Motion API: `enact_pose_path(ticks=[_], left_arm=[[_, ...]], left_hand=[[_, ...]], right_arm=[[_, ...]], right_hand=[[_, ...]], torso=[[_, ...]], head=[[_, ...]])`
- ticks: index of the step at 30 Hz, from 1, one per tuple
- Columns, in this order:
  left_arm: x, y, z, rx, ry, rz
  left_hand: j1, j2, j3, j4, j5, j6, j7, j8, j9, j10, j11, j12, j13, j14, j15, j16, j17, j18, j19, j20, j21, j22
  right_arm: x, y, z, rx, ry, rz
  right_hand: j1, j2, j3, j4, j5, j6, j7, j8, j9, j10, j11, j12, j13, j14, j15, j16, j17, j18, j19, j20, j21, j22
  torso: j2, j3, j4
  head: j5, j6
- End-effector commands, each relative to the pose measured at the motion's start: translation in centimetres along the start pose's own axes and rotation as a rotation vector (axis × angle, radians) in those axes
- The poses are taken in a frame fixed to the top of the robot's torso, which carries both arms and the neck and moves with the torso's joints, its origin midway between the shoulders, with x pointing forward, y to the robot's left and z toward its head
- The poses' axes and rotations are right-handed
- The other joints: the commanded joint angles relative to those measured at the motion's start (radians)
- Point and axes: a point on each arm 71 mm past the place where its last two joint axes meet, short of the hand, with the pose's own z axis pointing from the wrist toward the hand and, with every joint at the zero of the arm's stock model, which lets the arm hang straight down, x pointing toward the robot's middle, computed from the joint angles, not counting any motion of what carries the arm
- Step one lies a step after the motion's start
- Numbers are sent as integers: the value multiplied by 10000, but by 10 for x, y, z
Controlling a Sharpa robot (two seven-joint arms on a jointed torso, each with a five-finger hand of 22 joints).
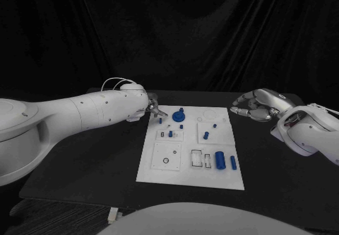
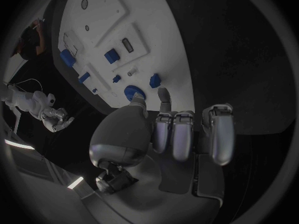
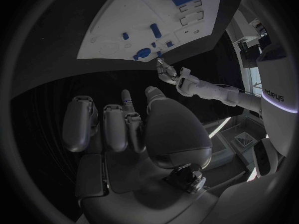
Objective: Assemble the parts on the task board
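A white task board point(image 1: 159, 172) lies in the middle of the head view on a black table point(image 1: 84, 166), its long side running away from the robot. Small blue parts sit on it: a round disc-shaped part point(image 1: 179, 117) with a peg near the board's upper left, several tiny pegs point(image 1: 170, 133) in the middle rows, and two blue cylinders point(image 1: 220, 160) lying on their sides at the lower right. The left hand point(image 1: 151, 110) reaches in from the left of the frame, at the board's upper left corner, just beside the disc part; its fingers point(image 2: 163, 98) are partly curled and hold nothing. The right hand point(image 1: 253, 105) hovers right of the board, apart from it, fingers point(image 3: 125, 100) curled inward and empty.
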Motion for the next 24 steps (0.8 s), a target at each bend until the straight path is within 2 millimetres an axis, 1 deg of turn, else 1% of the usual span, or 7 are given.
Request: enact_pose_path(ticks=[1, 7, 9, 11, 14, 18, 24], left_arm=[[2, -4, 1, 206, 209, 16], [4, -6, 2, 195, 347, 81], [4, -6, 2, 186, 391, 99], [5, -7, 2, 181, 427, 113], [6, -8, 3, 162, 493, 138], [7, -8, 4, 127, 585, 170], [10, -9, 4, 91, 700, 207]], left_hand=[[91, 95, 44, -53, 74, 4, 6, -97, -33, 1033, 71, 36, 2635, 1041, 60, 27, 2633, 48, 274, 86, -46, 2174], [248, 125, 98, -95, 220, 39, 19, -215, -108, 1033, 85, 36, 2635, 1041, 78, 27, 2633, 57, 249, 107, -80, 2163], [332, 138, 126, -110, 352, 62, 24, -284, -147, 1033, 93, 36, 2635, 1041, 86, 27, 2633, 61, 237, 118, -96, 2158], [369, 146, 140, -117, 420, 66, 27, -315, -162, 1033, 95, 36, 2635, 1041, 89, 27, 2633, 60, 238, 122, -92, 2160], [429, 154, 161, -128, 518, 70, 32, -372, -190, 1033, 101, 36, 2635, 1041, 95, 27, 2633, 63, 230, 129, -102, 2157], [460, 158, 172, -134, 567, 70, 36, -403, -207, 1033, 104, 36, 2635, 1041, 99, 27, 2633, 65, 225, 132, -110, 2154], [490, 164, 185, -141, 611, 71, 39, -433, -222, 1033, 107, 36, 2635, 1041, 102, 27, 2633, 69, 214, 135, -126, 2149]], right_arm=[[1, -1, 0, 174, 80, 6], [2, 0, 0, 159, 92, 11], [2, 0, 0, 157, 95, 12], [2, 0, 0, 157, 101, 13], [2, 0, 0, 155, 104, 14], [2, 0, 0, 149, 106, 16], [2, 0, 0, 153, 106, 14]], right_hand=[[30, 73, -21, 3, 63, 93, 8, -14, -16, 797, 40, -44, 2270, 425, 31, -61, -12, 189, 14, 23, -66, 1625], [42, 75, -16, -3, 112, 100, 5, -15, -24, 796, 36, -46, 2267, 427, 27, -57, -7, 190, 13, 19, -76, 1623], [42, 75, -16, -3, 112, 100, 5, -15, -24, 796, 36, -46, 2267, 427, 27, -57, -7, 190, 13, 19, -76, 1623], [48, 76, -13, -5, 135, 102, 4, -17, -29, 795, 35, -47, 2265, 425, 25, -62, -18, 189, 15, 17, -73, 1624], [48, 76, -13, -5, 135, 102, 4, -17, -29, 795, 35, -47, 2265, 425, 25, -62, -18, 189, 15, 17, -73, 1624], [54, 79, -9, -7, 159, 105, 3, -18, -33, 794, 33, -49, 2261, 426, 23, -61, -17, 190, 14, 16, -79, 1623], [59, 80, -6, -8, 182, 106, 2, -20, -36, 793, 32, -50, 2260, 425, 22, -65, -24, 191, 15, 14, -82, 1623]], torso=[[5, 2, 1], [2, -7, 3], [3, -13, 9], [2, -5, 11], [2, -3, 5], [6, 3, -1], [7, 2, -1]], head=[[20, 0], [25, 0], [11, 0], [11, 0], [11, 0], [17, 0], [7, 0]])
